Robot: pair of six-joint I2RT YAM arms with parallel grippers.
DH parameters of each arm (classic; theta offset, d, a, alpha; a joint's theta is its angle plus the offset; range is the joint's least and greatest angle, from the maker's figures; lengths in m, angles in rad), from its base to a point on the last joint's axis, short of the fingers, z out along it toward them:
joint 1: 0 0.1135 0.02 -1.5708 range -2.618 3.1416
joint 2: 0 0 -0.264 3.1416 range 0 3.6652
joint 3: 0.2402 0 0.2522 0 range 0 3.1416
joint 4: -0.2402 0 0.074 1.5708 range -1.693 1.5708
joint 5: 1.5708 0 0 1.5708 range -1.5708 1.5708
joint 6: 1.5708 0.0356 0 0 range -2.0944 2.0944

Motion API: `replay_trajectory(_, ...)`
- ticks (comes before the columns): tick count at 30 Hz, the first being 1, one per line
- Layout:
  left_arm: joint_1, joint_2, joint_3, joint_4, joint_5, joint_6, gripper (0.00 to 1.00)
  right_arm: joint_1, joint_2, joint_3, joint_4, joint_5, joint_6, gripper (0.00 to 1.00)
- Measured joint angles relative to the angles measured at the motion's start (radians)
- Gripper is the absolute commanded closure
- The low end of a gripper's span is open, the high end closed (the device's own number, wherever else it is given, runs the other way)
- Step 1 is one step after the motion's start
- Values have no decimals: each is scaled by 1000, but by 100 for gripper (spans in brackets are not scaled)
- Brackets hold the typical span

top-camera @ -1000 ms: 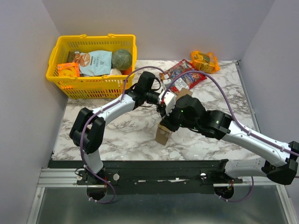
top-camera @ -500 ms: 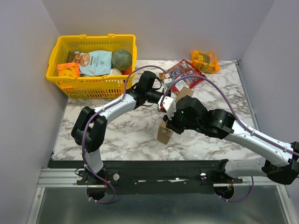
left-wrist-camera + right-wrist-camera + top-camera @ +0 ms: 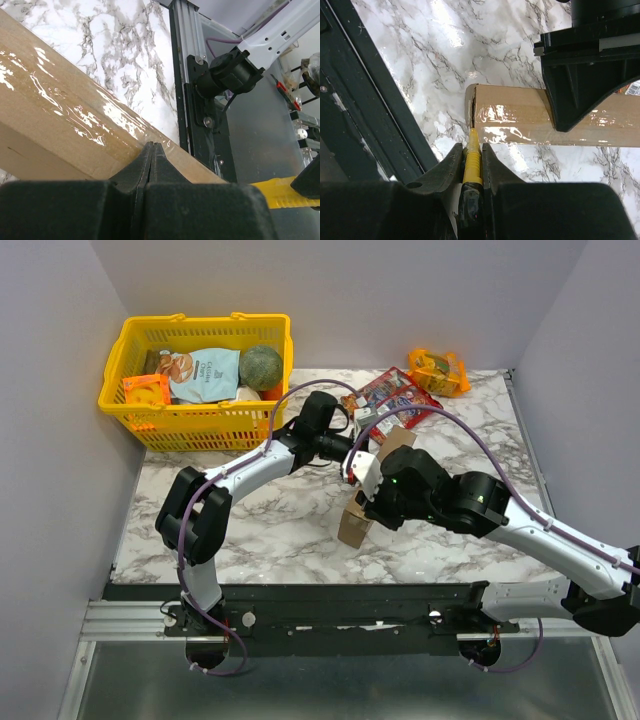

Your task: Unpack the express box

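Yellow cutter (image 3: pixel 471 164) clamped in right gripper (image 3: pixel 471 148), tip at express box (image 3: pixel 512 122), left gripper (image 3: pixel 153 148) closed

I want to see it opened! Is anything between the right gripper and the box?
Only the yellow cutter that the right gripper holds; its tip reaches the express box's taped end. Nothing else shows between them.

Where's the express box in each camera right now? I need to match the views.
Top external: express box at centre, mostly hidden under the two wrists.
Left wrist: express box slants across the left half, from upper left down behind the fingers.
Right wrist: express box lies across centre-right, its end just above the yellow tool.
Shared landmark: the marble table under it.
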Motion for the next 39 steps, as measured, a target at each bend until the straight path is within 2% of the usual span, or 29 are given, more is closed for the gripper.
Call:
replay_trajectory(13, -13, 18, 23, -2, -1, 49, 100, 0, -12, 40, -124, 6, -43, 100)
replay_trajectory(21, -16, 21, 35, -22, -2, 95, 100, 0, -49, 98, -214, 77, -100, 100)
replay_trajectory(24, -16, 16, 36, -29, -2, 105, 87, -14, -80, 111, -214, 126, -141, 99)
replay_trajectory(25, -16, 12, 36, -31, -5, 106, 74, -22, -87, 111, -211, 133, -150, 100)
replay_trajectory(28, -14, -15, 21, -29, -15, 112, 57, -121, -110, 105, -179, 117, -178, 100)
replay_trajectory(31, -12, -93, -29, -32, -40, 113, 48, -353, -148, 61, -103, -9, -199, 100)
replay_trajectory(34, -6, -177, -58, -43, -56, 118, 45, -544, -174, 23, -23, -172, -212, 100)
replay_trajectory(39, -3, -294, -34, -57, -59, 153, 44, -612, -191, -31, 130, -459, -248, 99)
